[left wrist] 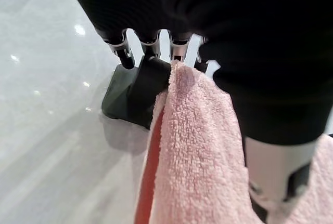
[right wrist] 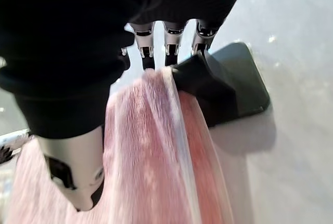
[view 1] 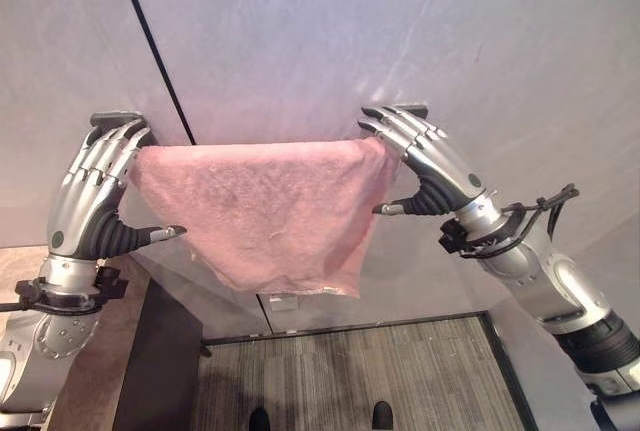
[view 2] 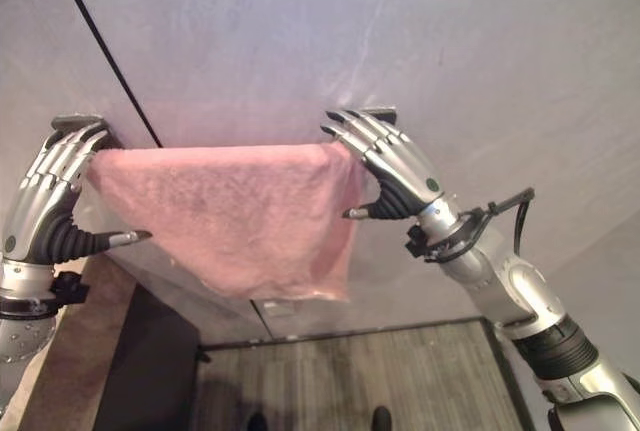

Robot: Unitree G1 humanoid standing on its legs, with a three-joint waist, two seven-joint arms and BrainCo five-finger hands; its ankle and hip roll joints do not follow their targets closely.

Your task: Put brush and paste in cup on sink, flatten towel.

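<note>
Towel hangs spread; left hand, right hand fingers straight on its corners.

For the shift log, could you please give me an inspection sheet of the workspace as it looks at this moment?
Surface: grey wall panel with a dark vertical seam; part of a stone counter top at lower left.
Job's things: pink towel hangs spread along a wall rail between two dark brackets, lower edge uneven; brush, paste and cup nothing seen.
Clutter: nothing seen.
Robot hands: left robot hand at the towel's left top corner, right robot hand at its right top corner, fingers of both extended over the towel's top edge at the brackets, thumbs apart below.
Cables: black cables at both robot wrists.
Surroundings: striped grey floor, dark cabinet side.
</note>
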